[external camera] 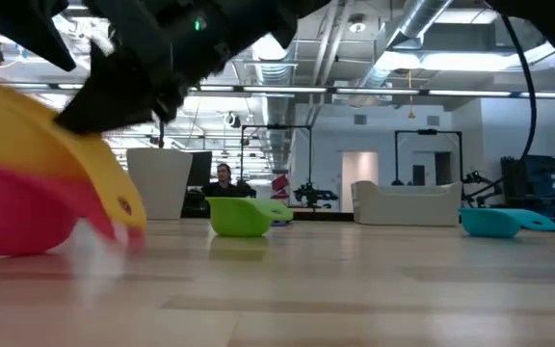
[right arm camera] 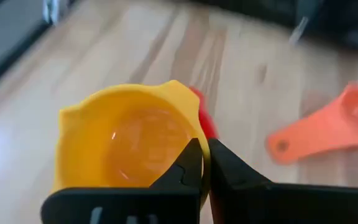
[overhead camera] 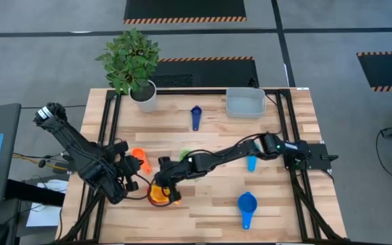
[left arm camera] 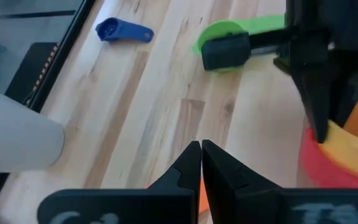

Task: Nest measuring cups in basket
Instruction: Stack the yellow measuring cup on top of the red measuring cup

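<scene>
My right gripper [overhead camera: 162, 185] [right arm camera: 204, 163] reaches across the table to its near-left part and is shut on the yellow cup [overhead camera: 156, 193] [right arm camera: 123, 143]. That cup sits tilted inside the red cup [external camera: 17, 217] [left arm camera: 319, 168], which rests on the table. My left gripper [overhead camera: 131, 170] [left arm camera: 201, 149] is shut beside the orange cup [overhead camera: 137, 159] [right arm camera: 328, 132], which lies on the wood. The green cup [overhead camera: 184, 157] [external camera: 242, 217] is partly hidden under my right arm. The dark blue cup [overhead camera: 196, 117], light blue cup [overhead camera: 252, 163] and blue cup [overhead camera: 247, 204] lie apart. The basket [overhead camera: 245, 102] stands at the far edge. My right gripper pinches the yellow cup's rim [right arm camera: 194, 140] from above, slanting down, with one finger over the bowl and the other outside it next to the red cup [right arm camera: 205, 121]. The yellow cup leans in the red cup. My left gripper does not touch the orange cup.
A white plant pot [overhead camera: 145, 95] stands at the far left corner. Black frame rails [overhead camera: 107, 143] run along the table's left and right sides. Bare wood [overhead camera: 203, 204] lies in the middle [overhead camera: 216, 126] and near my right arm.
</scene>
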